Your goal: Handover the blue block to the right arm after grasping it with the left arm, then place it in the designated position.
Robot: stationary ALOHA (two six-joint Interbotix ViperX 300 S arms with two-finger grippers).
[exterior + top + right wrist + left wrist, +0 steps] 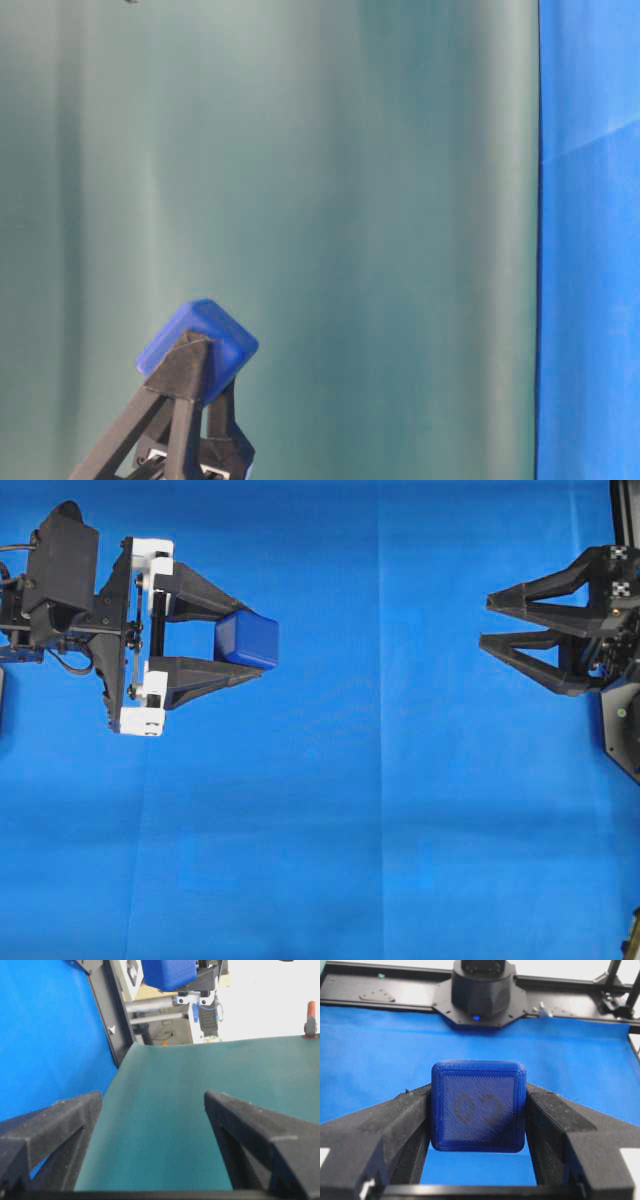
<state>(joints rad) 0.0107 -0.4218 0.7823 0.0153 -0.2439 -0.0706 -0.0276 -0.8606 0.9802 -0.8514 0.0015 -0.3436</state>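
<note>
A: From overhead, where does the blue block sit?

B: Clamped between the fingertips of the left gripper, which points level toward the right gripper. That one faces back with its jaws spread and empty, well apart across the blue cloth.

A: And at table level?

B: The block rides tilted on the left fingertips, lifted clear.

A: The left wrist view?

B: The block is pinched squarely on two sides.

A: The right wrist?

B: Its fingers gape, rolled aslant; the block lies far ahead.
</note>
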